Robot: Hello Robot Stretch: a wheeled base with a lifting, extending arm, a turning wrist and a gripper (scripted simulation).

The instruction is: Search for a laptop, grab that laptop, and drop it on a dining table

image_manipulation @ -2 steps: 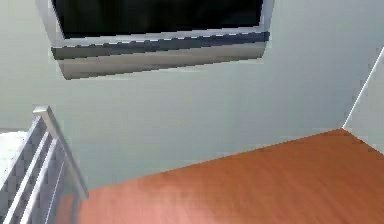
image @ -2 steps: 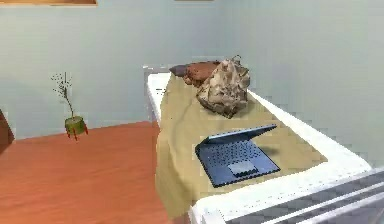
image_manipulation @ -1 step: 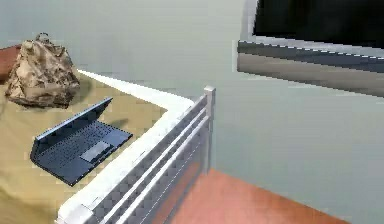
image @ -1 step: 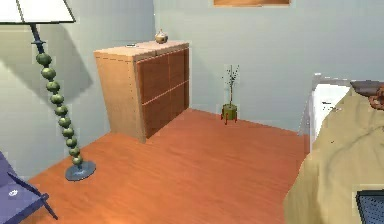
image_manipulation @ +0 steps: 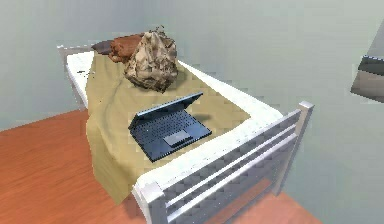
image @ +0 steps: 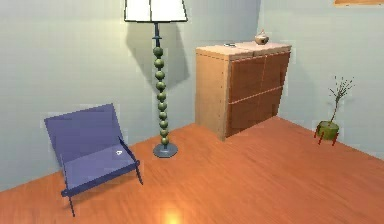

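Arm side view: one laptop (image_manipulation: 170, 128), the task's thing, lies opened on one bed (image_manipulation: 235, 160), its dark screen tilted back and its keyboard facing the white slatted footboard. It rests on a tan blanket (image_manipulation: 110, 110) that covers the mattress and hangs over the near side down toward the wooden floor. The laptop sits in the half of the bed nearer the footboard, with bare blanket all around it. Toward the head end, apart from the laptop, sits one crumpled mottled brown heap (image_manipulation: 152, 60), and just behind it lies one reddish-brown thing (image_manipulation: 118, 45) against the headboard. One grey thing (image_manipulation: 370, 75) is cut off by the right edge, up on the wall. The forward view has one floor lamp (image: 159, 85) with a white shade and a green beaded stem, one blue chair (image: 88, 145) at its left with a small white thing (image: 118, 153) on the seat, and one wooden dresser (image: 245, 85) at its right carrying one bowl (image: 262, 39) and one flat dark thing (image: 230, 45). One potted plant (image: 335, 110) stands by the right wall. What state the gripper is in cannot be told.
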